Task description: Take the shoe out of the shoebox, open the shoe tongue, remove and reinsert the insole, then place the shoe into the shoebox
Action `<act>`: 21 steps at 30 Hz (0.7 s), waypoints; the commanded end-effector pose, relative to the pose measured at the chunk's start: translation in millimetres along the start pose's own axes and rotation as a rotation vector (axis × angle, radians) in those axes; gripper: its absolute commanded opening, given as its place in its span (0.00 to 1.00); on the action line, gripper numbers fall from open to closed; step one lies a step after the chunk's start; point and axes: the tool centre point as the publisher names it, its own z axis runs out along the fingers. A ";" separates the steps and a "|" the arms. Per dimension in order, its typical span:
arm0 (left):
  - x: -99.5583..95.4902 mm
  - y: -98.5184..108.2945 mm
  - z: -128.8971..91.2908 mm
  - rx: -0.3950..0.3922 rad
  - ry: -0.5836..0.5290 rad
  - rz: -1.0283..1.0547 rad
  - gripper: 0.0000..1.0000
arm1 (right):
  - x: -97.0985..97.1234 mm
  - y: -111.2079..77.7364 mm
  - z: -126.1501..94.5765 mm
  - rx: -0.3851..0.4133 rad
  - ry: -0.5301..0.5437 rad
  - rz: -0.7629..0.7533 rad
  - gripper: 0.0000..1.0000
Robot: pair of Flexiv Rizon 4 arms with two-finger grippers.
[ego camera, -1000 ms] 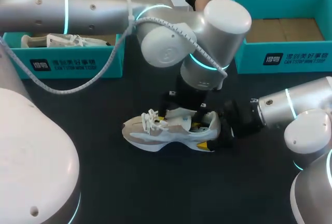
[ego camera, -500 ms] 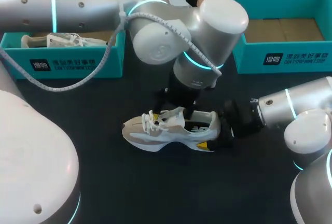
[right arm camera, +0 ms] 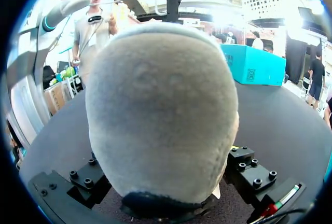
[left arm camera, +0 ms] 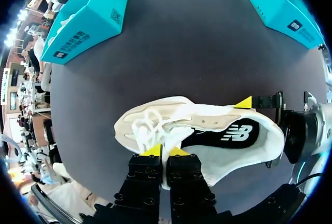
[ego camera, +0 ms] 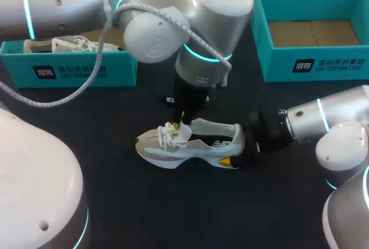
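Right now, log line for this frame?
left pincer: shut on tongue | right pincer: shut on shoe at heel | insole: inside shoe

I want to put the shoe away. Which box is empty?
The right shoebox: only bare cardboard inside. The left shoebox already holds a white shoe.

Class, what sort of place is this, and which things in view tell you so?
Probably a robotics lab bench for shoe-handling trials: a black table carries two teal shoeboxes, and a white shoe is held by the right pincer at its heel and the left pincer at its tongue.
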 end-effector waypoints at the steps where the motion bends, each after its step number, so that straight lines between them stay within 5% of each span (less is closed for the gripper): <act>1: -22.3 0.9 -11.4 0.005 0.066 -0.007 0.00 | -2.2 -2.4 7.4 0.004 -0.002 0.001 0.00; 9: -49.5 4.0 -15.3 0.048 0.102 -0.002 0.00 | -2.2 -2.4 7.4 0.004 -0.002 0.001 0.00; 21: -71.4 -4.8 40.9 0.040 -0.032 -0.037 0.00 | -2.2 -2.4 7.4 0.004 -0.002 0.001 0.00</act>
